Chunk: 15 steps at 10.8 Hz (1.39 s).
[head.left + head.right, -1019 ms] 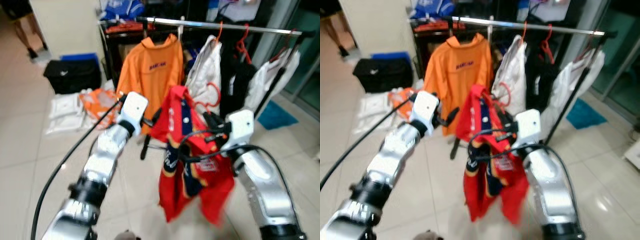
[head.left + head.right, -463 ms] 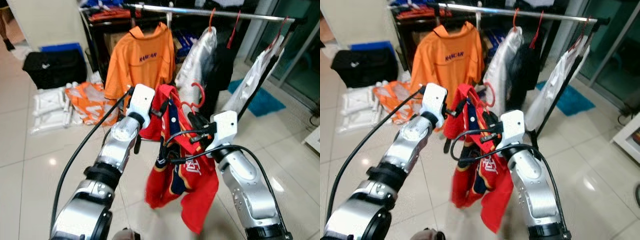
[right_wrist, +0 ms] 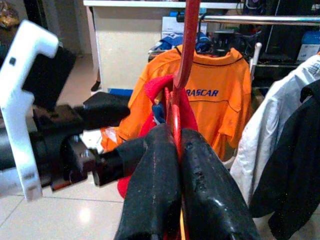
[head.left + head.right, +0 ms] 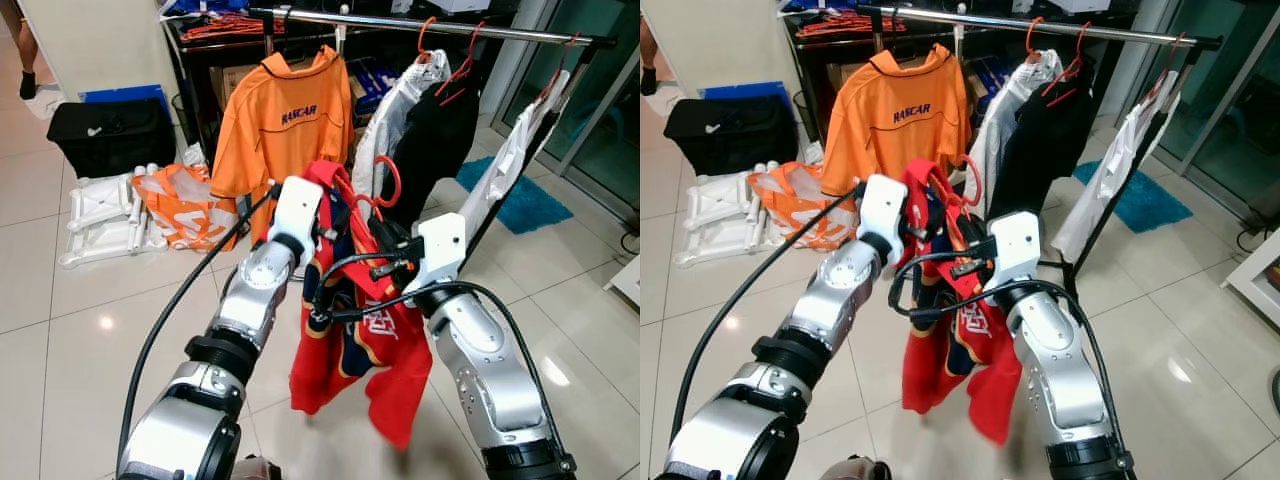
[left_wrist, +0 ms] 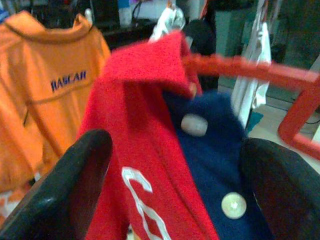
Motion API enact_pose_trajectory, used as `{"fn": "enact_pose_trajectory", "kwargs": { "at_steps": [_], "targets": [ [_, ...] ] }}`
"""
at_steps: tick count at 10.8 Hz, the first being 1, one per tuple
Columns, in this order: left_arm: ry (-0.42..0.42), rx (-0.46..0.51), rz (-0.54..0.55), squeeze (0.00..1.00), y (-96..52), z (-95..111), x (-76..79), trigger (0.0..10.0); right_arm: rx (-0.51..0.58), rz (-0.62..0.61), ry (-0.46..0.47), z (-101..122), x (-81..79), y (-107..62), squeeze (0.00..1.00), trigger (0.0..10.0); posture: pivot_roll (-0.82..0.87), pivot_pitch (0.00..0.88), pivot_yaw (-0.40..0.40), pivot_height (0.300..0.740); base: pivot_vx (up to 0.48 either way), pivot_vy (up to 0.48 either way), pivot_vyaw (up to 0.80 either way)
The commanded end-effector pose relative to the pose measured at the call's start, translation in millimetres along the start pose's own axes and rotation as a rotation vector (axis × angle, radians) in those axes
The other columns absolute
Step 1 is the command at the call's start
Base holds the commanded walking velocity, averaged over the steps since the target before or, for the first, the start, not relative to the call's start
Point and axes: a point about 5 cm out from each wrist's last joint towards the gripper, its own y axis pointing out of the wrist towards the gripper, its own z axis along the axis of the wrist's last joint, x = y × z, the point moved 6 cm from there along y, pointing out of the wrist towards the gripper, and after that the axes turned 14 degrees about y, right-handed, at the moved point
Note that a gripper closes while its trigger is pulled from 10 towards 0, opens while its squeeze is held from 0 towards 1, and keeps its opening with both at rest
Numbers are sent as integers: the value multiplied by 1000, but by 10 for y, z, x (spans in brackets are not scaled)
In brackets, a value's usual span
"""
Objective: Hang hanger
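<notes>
Before the chrome clothes rail (image 4: pixel 480 28), the right gripper (image 3: pixel 172 145) pinches a red hanger (image 4: pixel 386 180) carrying a red jersey (image 4: pixel 355 350), the left gripper (image 5: pixel 175 150) gapes beside its collar; hanging remains undone.

Bright, even indoor light in head views; ceiling-light glare spots on the glossy tiled floor (image 4: pixel 100 322). Red jersey (image 4: pixel 352 372) hem motion-blurred below the right gripper (image 3: pixel 170 165). Left wrist view dim, bluish, soft-focused; right wrist view sharper.
</notes>
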Motion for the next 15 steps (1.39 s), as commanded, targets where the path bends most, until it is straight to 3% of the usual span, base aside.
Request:
{"fn": "enact_pose_trajectory", "kwargs": {
  "at_steps": [1,6,8,10,13,15],
  "targets": [
    [-16,2,15,0,14,11,-17,10000,83,30,-2,251,-85,44,0,0,-14,0,12,740,0,0,0],
    [-38,77,-76,0,71,177,203,10000,87,48,5,246,-162,56,0,0,-22,0,22,740,0,0,0],
    [-47,65,-72,0,54,128,236,10000,83,45,2,234,-148,48,0,0,-28,0,23,740,0,0,0],
    [-46,59,-71,0,59,101,249,10000,89,62,6,272,-183,43,0,0,-29,0,14,740,0,0,0],
    [-20,16,-32,0,124,73,105,10000,87,98,9,297,-246,11,0,0,-32,0,10,740,0,0,0],
    [18,19,-36,0,161,127,130,10000,67,108,-2,243,-276,-16,0,0,-36,0,16,740,0,0,0]
  ]
}}
